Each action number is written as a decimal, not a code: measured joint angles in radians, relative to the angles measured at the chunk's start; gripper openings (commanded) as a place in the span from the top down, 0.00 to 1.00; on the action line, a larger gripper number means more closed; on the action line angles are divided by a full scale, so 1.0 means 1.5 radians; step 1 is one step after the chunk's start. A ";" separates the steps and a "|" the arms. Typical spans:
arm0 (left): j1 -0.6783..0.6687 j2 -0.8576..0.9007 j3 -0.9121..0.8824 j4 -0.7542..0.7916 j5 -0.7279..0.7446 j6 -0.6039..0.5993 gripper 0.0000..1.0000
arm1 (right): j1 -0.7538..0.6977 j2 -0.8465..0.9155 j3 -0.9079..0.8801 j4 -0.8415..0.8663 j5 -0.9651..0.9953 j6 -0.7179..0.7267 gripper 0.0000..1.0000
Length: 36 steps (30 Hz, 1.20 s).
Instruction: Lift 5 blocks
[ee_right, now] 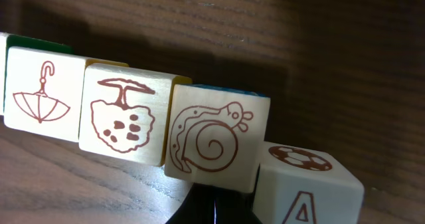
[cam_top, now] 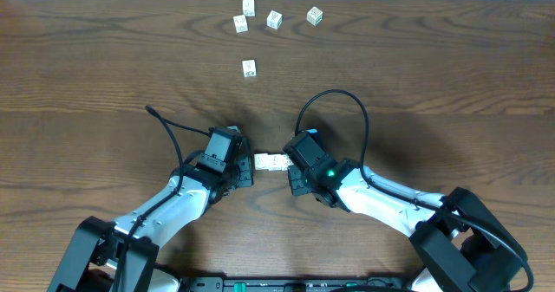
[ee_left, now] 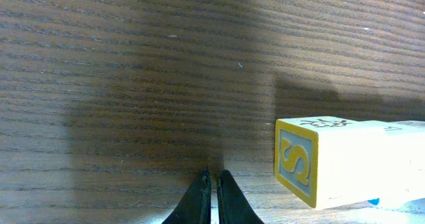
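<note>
Row: blocks set face to face, at the near middle of the table, between the two arms.
Long axis: left to right across the table, one end toward each arm.
Ends: S block faces the left arm. The snail block closes the line on the right, with an A block out of line at its corner.
Left fingers: pressed together and holding nothing. The S end lies to one side of the tips, with a gap showing.
Right fingers: pressed together, just under the snail block; contact cannot be told.
Nearer arm: neither, since one stands at each end.
Loose blocks: five on the far side, well apart from both arms.
Coming move, likely: push inward along the axis from both ends, then raise.
</note>
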 measured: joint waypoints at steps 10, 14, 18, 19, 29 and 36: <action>0.000 0.000 0.000 0.000 0.000 0.000 0.93 | 0.000 -0.005 0.005 -0.041 -0.046 0.000 0.99; 0.000 0.000 0.000 0.000 0.000 0.000 0.93 | 0.000 -0.009 0.008 -0.071 -0.054 0.010 0.99; 0.000 0.000 0.000 0.000 0.000 0.000 0.93 | 0.000 -0.010 0.011 -0.096 -0.053 0.035 0.99; 0.000 0.000 0.000 0.000 0.000 0.000 0.92 | 0.000 -0.010 0.012 -0.100 -0.052 0.041 0.99; 0.000 0.000 0.000 0.000 0.000 0.000 0.93 | 0.000 -0.014 0.017 -0.137 -0.019 0.086 0.99; 0.000 0.000 0.000 0.000 0.000 0.000 0.93 | 0.000 -0.013 0.015 -0.122 0.025 0.092 0.99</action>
